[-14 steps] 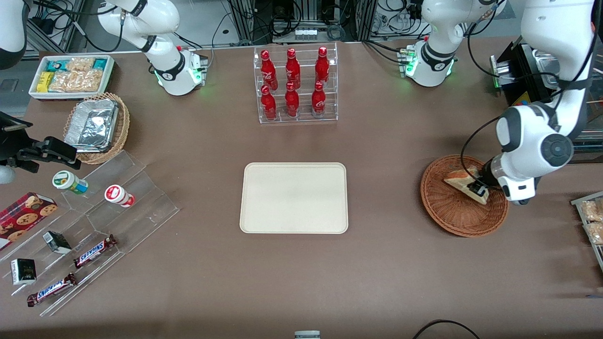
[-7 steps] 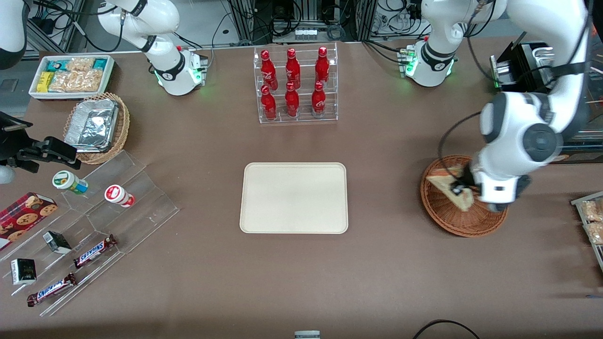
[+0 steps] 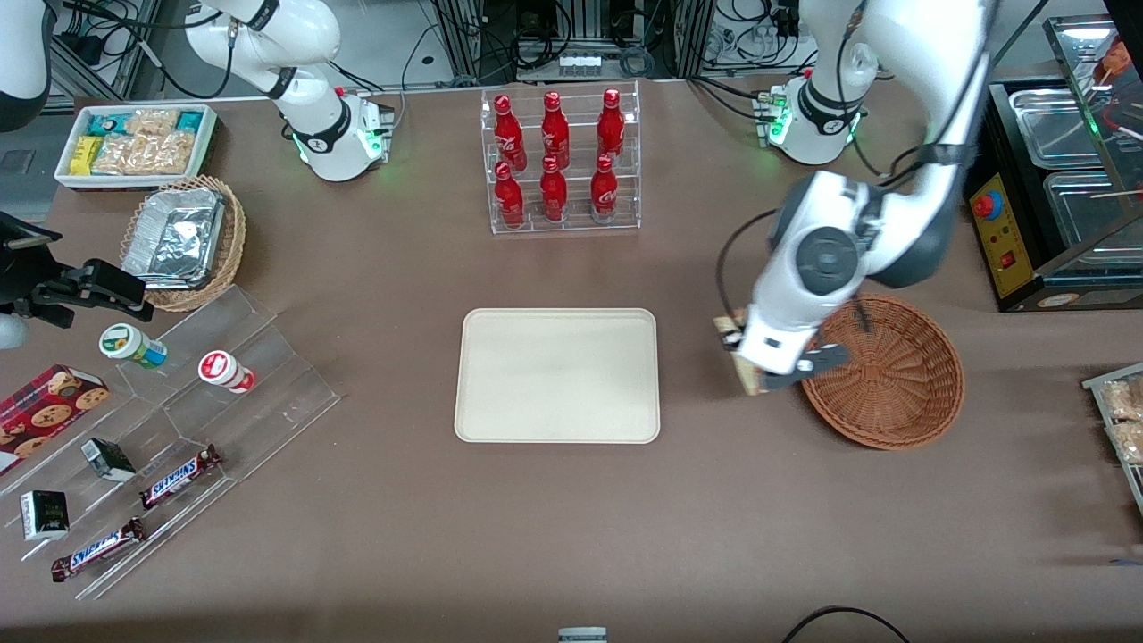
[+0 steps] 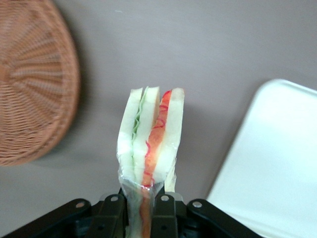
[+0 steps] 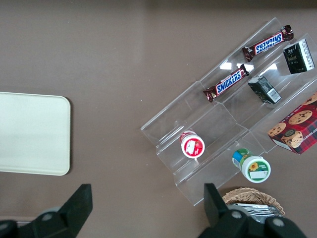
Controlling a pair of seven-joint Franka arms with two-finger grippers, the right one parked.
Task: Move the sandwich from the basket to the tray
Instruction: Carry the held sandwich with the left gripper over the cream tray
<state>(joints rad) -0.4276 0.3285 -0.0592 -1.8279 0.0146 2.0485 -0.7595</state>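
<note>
**Sandwich carried between basket and tray**

The sandwich [image 4: 148, 148] is clamped on edge by the gripper [image 3: 746, 357], held above the table between the basket [image 3: 893, 375] and the tray [image 3: 558, 375]. Transport is judged underway; next, travel over the tray, lowering and release are called for.

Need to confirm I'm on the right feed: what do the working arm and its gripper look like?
The left arm is glossy white with rounded links, dark grey joint bands and a round grey cap at the wrist; a thin black cable loops beside it. Its base glows green. The gripper has black fingers with small silver screws.
</note>
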